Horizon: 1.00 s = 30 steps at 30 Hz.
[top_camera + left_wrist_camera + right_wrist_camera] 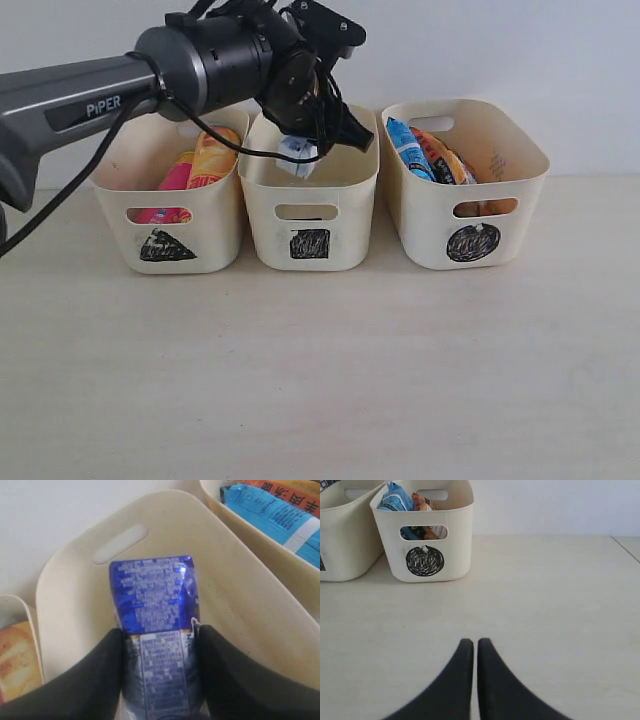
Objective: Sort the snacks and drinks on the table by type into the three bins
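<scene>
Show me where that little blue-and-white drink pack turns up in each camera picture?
Exterior view: the drink pack hangs above the middle bin, the one marked with a square.
Left wrist view: it fills the centre, clamped in the left gripper over that same bin.
Right wrist view: not in it.
Shared landmark: the blue bag standing in the circle-marked bin.

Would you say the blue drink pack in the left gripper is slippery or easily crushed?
Probably somewhat slippery: the drink pack looks glossy, with a glare spot. Likely soft-sided and crushable, as it seems narrower where the left gripper pinches it.
</scene>
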### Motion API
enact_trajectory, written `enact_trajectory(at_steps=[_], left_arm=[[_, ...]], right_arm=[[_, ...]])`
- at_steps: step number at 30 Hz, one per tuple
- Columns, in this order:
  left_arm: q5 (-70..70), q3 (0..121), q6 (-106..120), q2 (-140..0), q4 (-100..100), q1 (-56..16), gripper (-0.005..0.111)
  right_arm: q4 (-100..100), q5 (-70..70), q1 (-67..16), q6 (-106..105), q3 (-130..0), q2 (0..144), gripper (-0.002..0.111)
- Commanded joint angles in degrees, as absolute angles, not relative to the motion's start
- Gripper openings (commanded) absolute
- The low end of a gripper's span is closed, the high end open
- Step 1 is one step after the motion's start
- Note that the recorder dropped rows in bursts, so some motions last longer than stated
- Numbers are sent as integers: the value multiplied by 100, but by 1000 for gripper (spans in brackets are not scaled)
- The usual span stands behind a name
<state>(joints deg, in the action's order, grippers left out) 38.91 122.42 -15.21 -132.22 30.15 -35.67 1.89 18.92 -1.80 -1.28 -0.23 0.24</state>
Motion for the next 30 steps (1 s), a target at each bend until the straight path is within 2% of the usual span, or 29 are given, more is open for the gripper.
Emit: enact_trajectory(at_steps=[1,3,5,12,14,16,22,30], left_arm=[[3715,12272,-1586,-13211,3089,-3558,57],[3715,12272,-1586,-13211,3089,-3558,67],[3759,12272,-1586,-13211,3089,-3558,72],[4210,12272,-1586,-13097,3062,-3558,70],[4450,12272,-1539,-12992,3050,-3558,64],[4713,12272,-1368,-12873,2901,-3558,52],[5460,12272,-124,-12480,1990,-3607,5],[6392,11775,266,-11754,1665,-3726,4]], right_arm=[[176,1861,-165,-141,0,0,0],[176,1861,-165,-141,0,0,0],[176,1861,-165,-141,0,0,0],[176,1861,-165,-141,0,0,0],[176,1861,-165,-141,0,0,0],[176,1861,-165,-141,0,0,0],[176,1861,-165,-141,0,0,0],[176,1861,-165,-141,0,0,0]])
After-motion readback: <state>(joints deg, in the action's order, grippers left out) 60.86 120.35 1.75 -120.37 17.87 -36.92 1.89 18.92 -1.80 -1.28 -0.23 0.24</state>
